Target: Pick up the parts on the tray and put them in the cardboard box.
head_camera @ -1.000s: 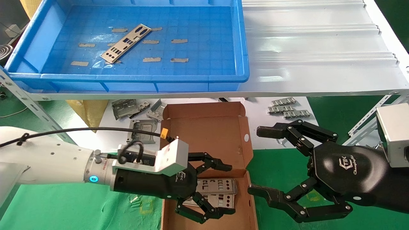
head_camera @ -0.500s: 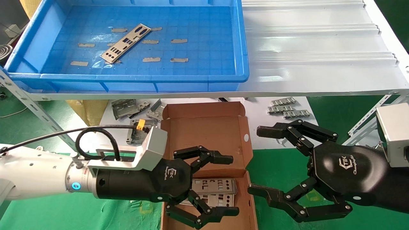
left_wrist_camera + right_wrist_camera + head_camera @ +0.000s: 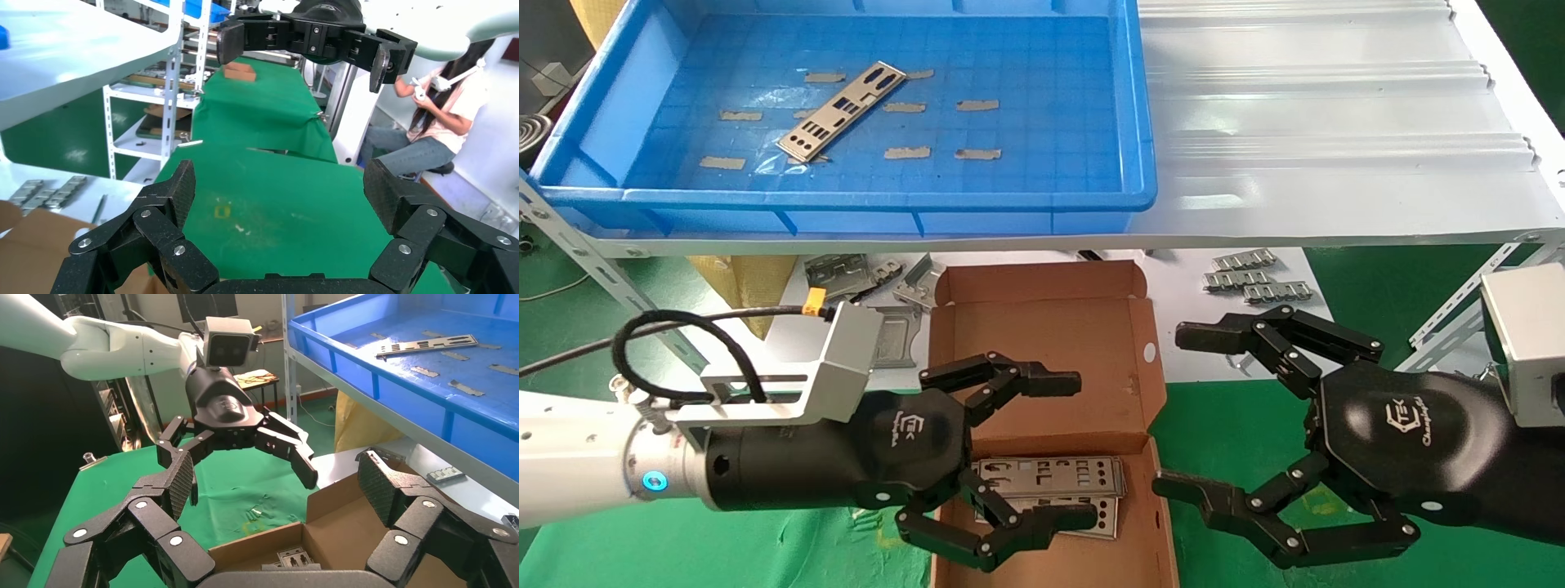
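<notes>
One silver punched part lies slanted on the floor of the blue tray on the upper shelf; the right wrist view shows it too. Below, the cardboard box stands open with two parts stacked flat in its near end. My left gripper hangs open and empty over the box's left side, just above those plates. The right gripper waits open and empty beside the box's right wall. In the left wrist view my own fingers frame green mat, with the right gripper beyond.
A white corrugated sheet covers the shelf right of the tray. Folded grey frame pieces lie left of the box lid, and short ridged strips lie to its right. Green mat surrounds the box.
My left gripper has risen and drawn back slightly over the box, opening wider; the two plates stay lying in the box. The right arm has not moved.
</notes>
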`<action>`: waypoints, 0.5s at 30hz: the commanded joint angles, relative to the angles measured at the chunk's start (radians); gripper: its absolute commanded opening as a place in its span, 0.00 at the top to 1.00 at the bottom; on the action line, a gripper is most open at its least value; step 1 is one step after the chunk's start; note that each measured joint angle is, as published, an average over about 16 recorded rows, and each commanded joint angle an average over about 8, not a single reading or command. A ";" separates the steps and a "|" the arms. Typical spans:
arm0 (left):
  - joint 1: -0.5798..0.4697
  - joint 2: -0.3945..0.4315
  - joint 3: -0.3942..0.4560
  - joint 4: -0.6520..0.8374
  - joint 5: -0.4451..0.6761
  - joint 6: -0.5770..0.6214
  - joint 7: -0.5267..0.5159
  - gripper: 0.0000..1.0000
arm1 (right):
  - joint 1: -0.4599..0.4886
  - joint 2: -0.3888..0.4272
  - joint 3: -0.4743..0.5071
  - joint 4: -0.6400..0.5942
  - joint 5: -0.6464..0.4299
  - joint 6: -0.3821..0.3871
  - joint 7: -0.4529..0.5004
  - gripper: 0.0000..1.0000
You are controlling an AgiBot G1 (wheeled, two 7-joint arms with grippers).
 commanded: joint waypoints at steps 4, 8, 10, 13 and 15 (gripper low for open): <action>0.023 -0.041 -0.029 -0.053 -0.014 -0.009 -0.023 0.00 | 0.000 0.000 0.000 0.000 0.000 0.000 0.000 0.00; 0.042 -0.074 -0.053 -0.095 -0.024 -0.016 -0.041 0.00 | 0.000 0.000 0.000 0.000 0.000 0.000 0.000 0.00; 0.051 -0.090 -0.065 -0.116 -0.030 -0.020 -0.050 0.00 | 0.000 0.000 0.000 0.000 0.000 0.000 0.000 0.00; 0.065 -0.115 -0.082 -0.147 -0.038 -0.026 -0.063 0.00 | 0.000 0.000 0.000 0.000 0.000 0.000 0.000 0.00; 0.074 -0.132 -0.094 -0.168 -0.044 -0.029 -0.072 0.00 | 0.000 0.000 0.000 0.000 0.000 0.000 0.000 0.00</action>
